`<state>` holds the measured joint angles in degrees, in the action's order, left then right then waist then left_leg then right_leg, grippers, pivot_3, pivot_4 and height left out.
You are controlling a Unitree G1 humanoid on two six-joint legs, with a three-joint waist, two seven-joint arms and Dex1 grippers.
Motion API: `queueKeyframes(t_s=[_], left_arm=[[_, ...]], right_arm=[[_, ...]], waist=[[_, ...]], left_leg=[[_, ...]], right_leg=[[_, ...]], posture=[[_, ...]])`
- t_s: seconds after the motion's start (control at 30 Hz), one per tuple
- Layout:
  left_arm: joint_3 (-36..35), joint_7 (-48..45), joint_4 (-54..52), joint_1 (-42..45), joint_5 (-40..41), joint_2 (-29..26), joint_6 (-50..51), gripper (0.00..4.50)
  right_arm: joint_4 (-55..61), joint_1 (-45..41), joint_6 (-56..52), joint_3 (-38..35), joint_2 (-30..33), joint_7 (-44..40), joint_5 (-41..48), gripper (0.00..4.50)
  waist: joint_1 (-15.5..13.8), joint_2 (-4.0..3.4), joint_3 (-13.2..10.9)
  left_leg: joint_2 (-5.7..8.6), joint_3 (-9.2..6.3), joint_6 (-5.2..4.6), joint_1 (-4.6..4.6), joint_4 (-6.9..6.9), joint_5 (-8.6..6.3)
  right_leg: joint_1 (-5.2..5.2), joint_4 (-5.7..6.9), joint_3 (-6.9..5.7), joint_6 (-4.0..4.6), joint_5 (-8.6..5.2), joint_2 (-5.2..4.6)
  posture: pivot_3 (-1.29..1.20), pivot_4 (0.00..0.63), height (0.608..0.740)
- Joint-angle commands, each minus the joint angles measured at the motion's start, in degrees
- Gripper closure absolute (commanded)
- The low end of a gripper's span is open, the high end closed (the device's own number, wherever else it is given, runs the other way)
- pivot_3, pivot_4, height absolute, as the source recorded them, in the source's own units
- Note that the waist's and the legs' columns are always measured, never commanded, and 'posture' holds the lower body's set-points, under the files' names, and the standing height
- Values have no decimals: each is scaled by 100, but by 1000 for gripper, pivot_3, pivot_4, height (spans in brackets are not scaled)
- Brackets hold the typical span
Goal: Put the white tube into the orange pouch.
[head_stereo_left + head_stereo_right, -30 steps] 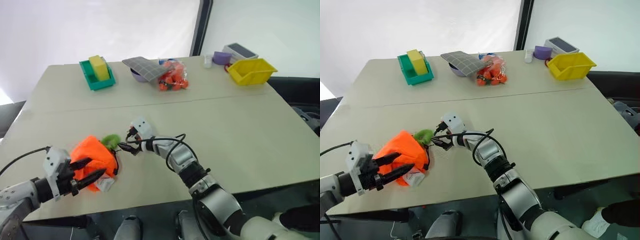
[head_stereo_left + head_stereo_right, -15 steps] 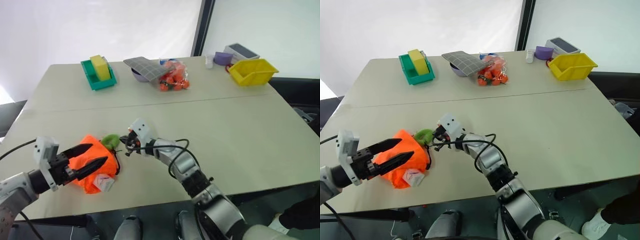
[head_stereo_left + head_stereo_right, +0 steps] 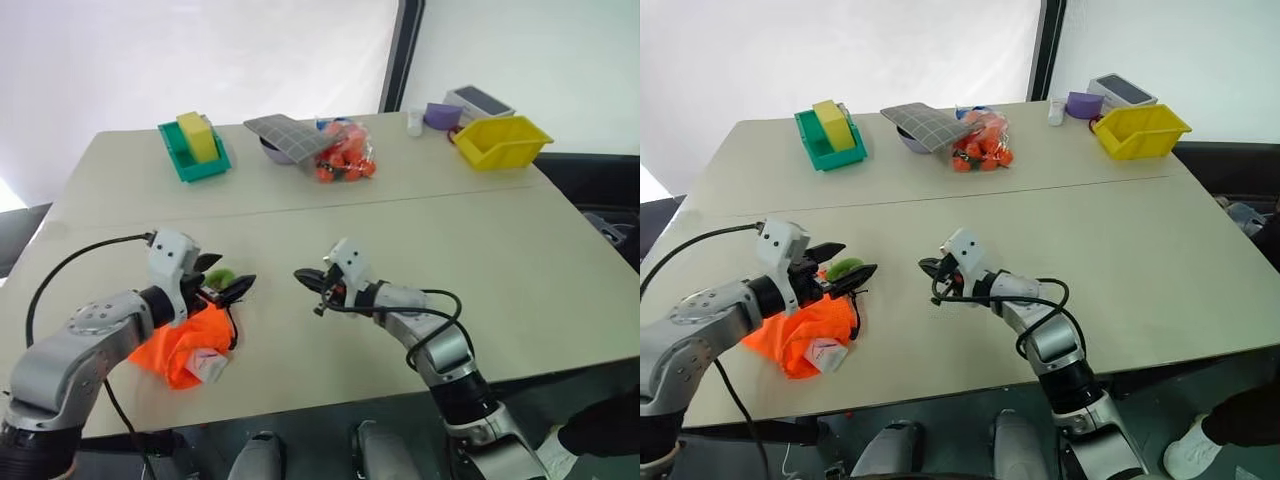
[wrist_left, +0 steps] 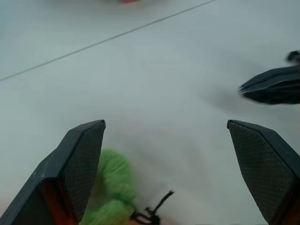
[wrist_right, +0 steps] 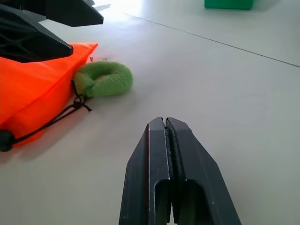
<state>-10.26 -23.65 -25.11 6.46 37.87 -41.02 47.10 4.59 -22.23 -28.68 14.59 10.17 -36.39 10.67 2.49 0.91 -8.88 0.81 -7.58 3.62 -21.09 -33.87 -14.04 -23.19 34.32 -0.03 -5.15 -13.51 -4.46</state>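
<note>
The orange pouch (image 3: 178, 340) lies crumpled on the table near the front left. Its dark cord runs to a green ring (image 3: 845, 268) at its far side. A flat white label shows at the pouch's near edge. My left gripper (image 3: 225, 278) hovers open above the ring and the pouch's far edge, nothing between its fingers (image 4: 82, 159). My right gripper (image 3: 303, 276) is shut and empty, a short way right of the ring, pointing at it (image 5: 103, 78).
Along the table's far side stand a green bin (image 3: 195, 150) with a yellow block, a grey chequered cloth (image 3: 288, 135) on a purple bowl, a bag of orange-red fruit (image 3: 345, 158), a small white bottle (image 3: 414, 122) and a yellow bin (image 3: 500, 142).
My left gripper moved forward from the pouch's near side to over the green ring and opened wider. My right gripper shut and drew back to the right, away from the ring.
</note>
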Motion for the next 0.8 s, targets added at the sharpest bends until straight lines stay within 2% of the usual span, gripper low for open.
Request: queueKeyframes(t_s=[0.03, 0.2, 0.57, 0.8], left_arm=[[-25, 46, 265, 78, -332, -91, 29, 57], [95, 59, 860, 365, -503, 69, 268, 57], [459, -134, 1103, 627, -739, 331, 431, 57], [238, -496, 940, 389, -813, 121, 231, 57]], right_arm=[[366, 33, 0, -62, 29, -46, 158, 4429], [395, 138, 49, 106, 27, -6, 92, 4429], [569, 343, 22, 273, 24, 89, 72, 4429], [609, 393, 35, 254, 67, 112, 95, 4429]], waist=[[-1, 0, 0], [-16, 2, 1], [-21, 6, 4], [-11, 6, 4]], left_leg=[[0, 0, 0, -2, 0, 0], [1, 0, 0, -4, -4, 0], [1, 0, 1, 0, -6, 1], [1, 0, 2, -1, -6, 1]], right_leg=[[-1, -1, 0, 0, 0, 0], [1, -2, -1, -9, -5, -1], [5, 0, 0, -3, 0, -3], [5, -1, 0, -3, -1, -3]], posture=[[0, 150, 740], [0, 150, 740], [0, 150, 740], [0, 150, 740]])
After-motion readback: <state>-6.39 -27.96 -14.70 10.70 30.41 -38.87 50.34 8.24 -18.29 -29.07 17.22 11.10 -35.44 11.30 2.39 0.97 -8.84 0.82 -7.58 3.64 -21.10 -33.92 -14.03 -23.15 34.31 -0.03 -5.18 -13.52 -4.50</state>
